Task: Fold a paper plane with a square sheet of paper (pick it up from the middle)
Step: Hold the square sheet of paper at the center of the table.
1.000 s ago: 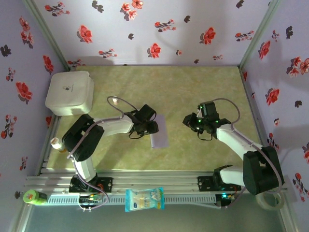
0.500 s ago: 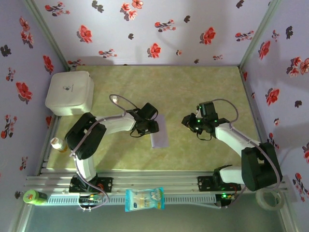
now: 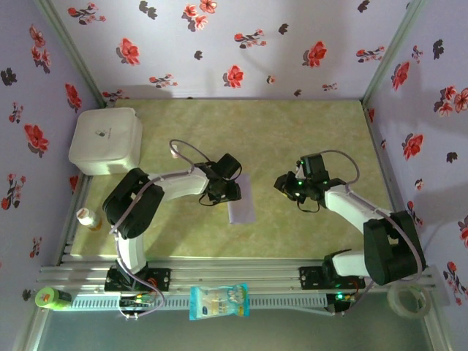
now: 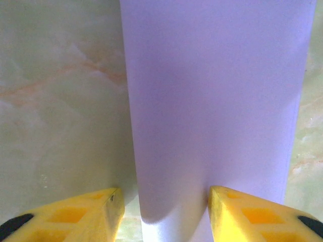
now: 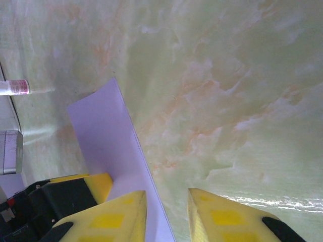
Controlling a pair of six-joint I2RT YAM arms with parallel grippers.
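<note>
The square sheet of paper (image 3: 242, 199) lies flat on the marbled green table as a narrow pale-lilac rectangle. My left gripper (image 3: 224, 191) sits at its left edge. In the left wrist view the paper (image 4: 212, 101) runs away from the open left gripper (image 4: 166, 217). One yellow fingertip (image 4: 242, 212) rests over the sheet and the other stands just off its edge. My right gripper (image 3: 286, 184) hangs to the right of the sheet, apart from it. In the right wrist view the right gripper (image 5: 167, 212) is slightly open over the paper's (image 5: 108, 136) long edge, holding nothing.
A white rounded box (image 3: 106, 140) stands at the back left. A small bottle (image 3: 88, 218) is by the left wall. A blue-and-white packet (image 3: 219, 301) and a green object (image 3: 50, 297) lie on the front rail. Floral walls close in three sides.
The right gripper has crept a little left toward the paper, and the left arm's elbow has shifted slightly right. The paper lies where it was.
</note>
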